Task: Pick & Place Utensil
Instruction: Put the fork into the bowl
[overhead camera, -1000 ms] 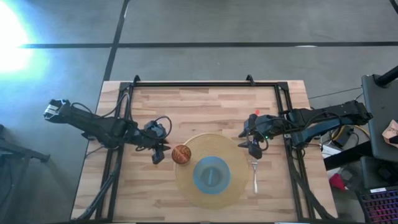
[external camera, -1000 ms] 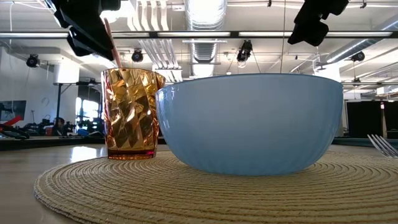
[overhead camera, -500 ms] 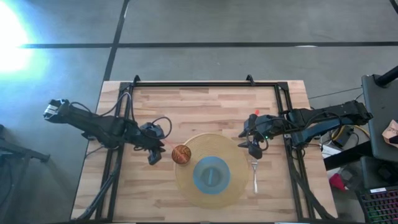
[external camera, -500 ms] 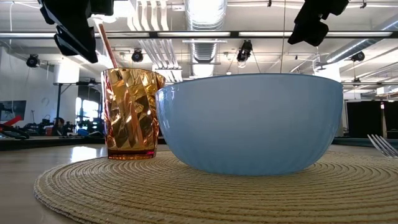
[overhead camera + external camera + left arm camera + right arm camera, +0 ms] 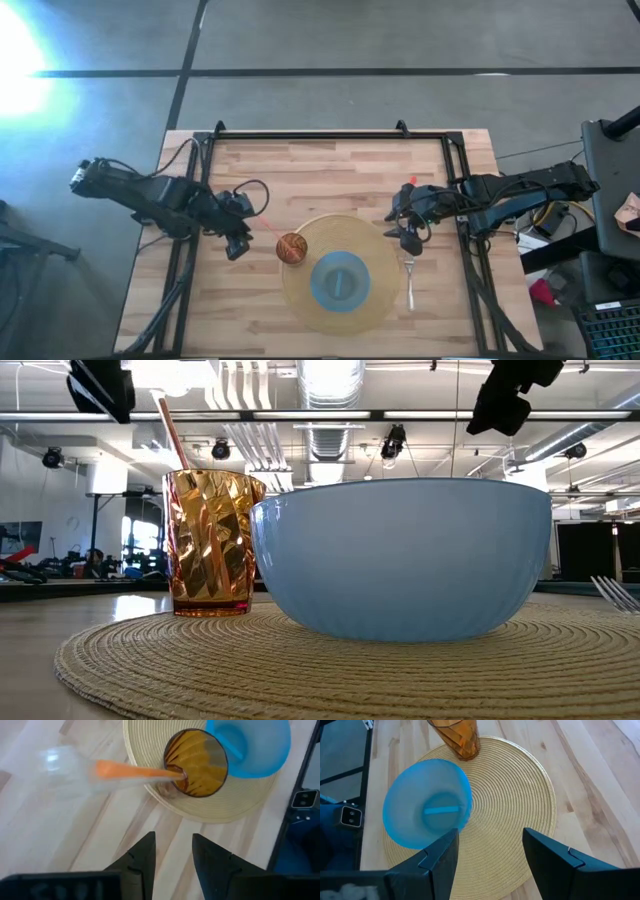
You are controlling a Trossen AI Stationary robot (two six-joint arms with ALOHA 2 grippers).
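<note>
An orange-stemmed utensil point(image 5: 135, 771) with a clear upper end stands in the amber ribbed cup point(image 5: 291, 248). It leans on the cup's rim and slants toward the table's left point(image 5: 172, 425). The cup rests on the left edge of a round woven mat point(image 5: 300, 295), beside a blue bowl point(image 5: 340, 282). My left gripper point(image 5: 238, 245) is open, left of the cup and apart from the utensil point(image 5: 174, 857). My right gripper point(image 5: 409, 240) is open and hovers over the mat's right edge point(image 5: 492, 855), above a metal fork point(image 5: 410, 282).
The bowl point(image 5: 427, 805) has a blue bar-shaped thing lying inside it. The fork point(image 5: 618, 592) lies at the mat's right rim. Bare wooden table spreads left of the mat and along the far side. A black frame runs around the table's edges.
My left gripper has drawn back from the cup toward the table's left and off the utensil's upper end. The utensil has stayed in the cup, leaning left. My right arm has kept still.
</note>
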